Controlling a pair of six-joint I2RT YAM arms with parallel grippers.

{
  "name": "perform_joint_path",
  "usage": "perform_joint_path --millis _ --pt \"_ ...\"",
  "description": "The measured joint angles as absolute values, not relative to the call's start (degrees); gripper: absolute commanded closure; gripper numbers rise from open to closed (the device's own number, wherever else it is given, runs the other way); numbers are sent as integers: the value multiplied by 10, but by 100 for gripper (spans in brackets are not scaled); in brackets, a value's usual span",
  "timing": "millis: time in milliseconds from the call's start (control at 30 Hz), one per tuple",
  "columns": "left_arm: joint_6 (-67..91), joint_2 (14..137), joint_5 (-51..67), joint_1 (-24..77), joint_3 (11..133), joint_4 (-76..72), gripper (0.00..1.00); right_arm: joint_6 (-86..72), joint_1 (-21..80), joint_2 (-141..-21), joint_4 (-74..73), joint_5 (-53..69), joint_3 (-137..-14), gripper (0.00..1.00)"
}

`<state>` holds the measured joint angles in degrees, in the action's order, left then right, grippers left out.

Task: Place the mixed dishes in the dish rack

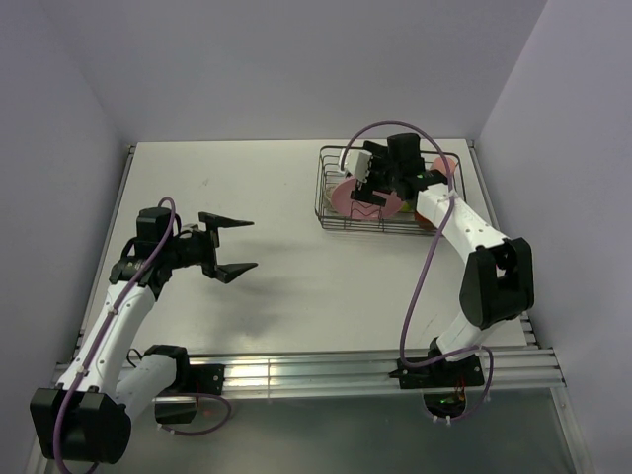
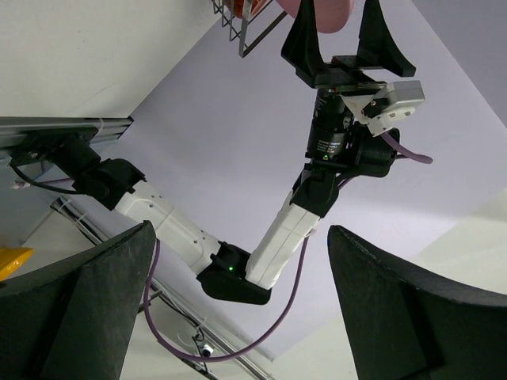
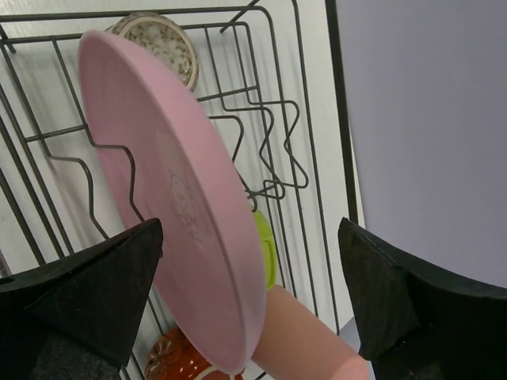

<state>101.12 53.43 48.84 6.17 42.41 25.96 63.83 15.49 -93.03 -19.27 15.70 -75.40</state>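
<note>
- Top view: right gripper [image 1: 373,188] has its jaws apart over the rack [image 1: 324,188], with the plate [image 1: 346,193] right beneath it. Left gripper [image 1: 247,244] is also spread and empty, well off to the side. The right arm partly hides the other dishes.
- Left wrist: right fingers straddle the plate rim; the rack is cut off at the top.
- Right wrist: plate stands on edge between the fingers, leaning on the prongs, no contact visible. Cup [image 3: 162,39] lies beyond it; bowl [image 3: 265,245], tumbler [image 3: 309,340] and mug [image 3: 170,356] lie closer. Plate's foot is hidden. Backing straight out looks safest.

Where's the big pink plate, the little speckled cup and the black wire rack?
Big round pink plate [image 3: 182,198]: right wrist view, middle of its face.
Small speckled beige cup [image 3: 158,39]: right wrist view, its round speckled end.
Rectangular black wire dish rack [image 1: 323,193]: top external view, left side wall.
</note>
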Motion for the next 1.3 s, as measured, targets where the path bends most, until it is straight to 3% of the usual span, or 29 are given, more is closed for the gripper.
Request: perform_joint_path --millis 400,800,1067,1300 --pt "1005 536 487 62 425 259 3 582 166 -838 -167 149 -741 0" --pt "981 551 479 62 432 259 2 347 300 -735 -136 -48 -724 0" --pt "945 545 470 62 426 261 2 46 312 -779 -333 -170 -844 0" --pt "841 619 427 107 488 309 1 -124 323 -726 -456 -166 -774 0"
